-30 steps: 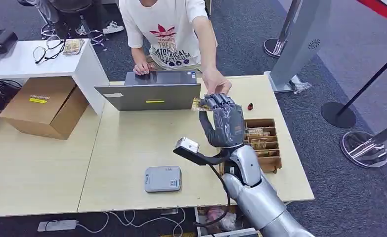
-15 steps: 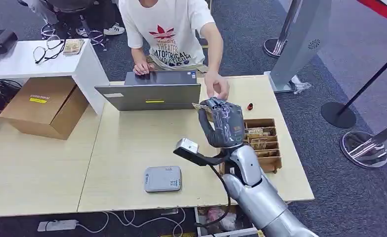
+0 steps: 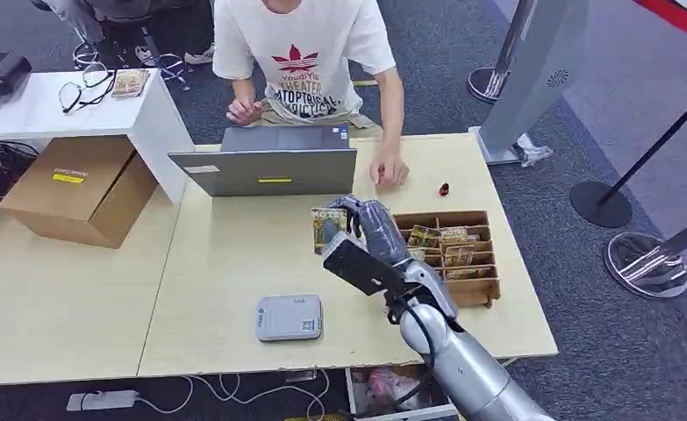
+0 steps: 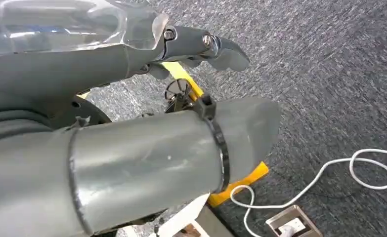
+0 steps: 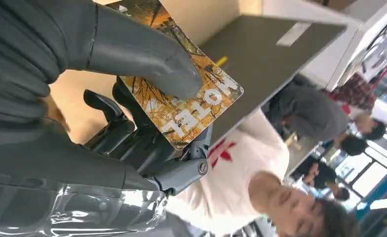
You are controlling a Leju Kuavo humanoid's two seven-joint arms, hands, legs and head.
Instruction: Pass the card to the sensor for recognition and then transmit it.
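The robot's right hand pinches an orange card between thumb and fingers above the table. Its left hand hangs over carpet; whether its fingers are spread cannot be told.

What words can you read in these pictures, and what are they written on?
"HOTEL": on the card that the right hand holds; the letters show upside down in the right wrist view.
The print under the red leaf logo on the person's white shirt: partly readable, with a word like "THEATER".
The yellow label on the cardboard box: too small to read.
The marks on the grey card reader: too small to read.
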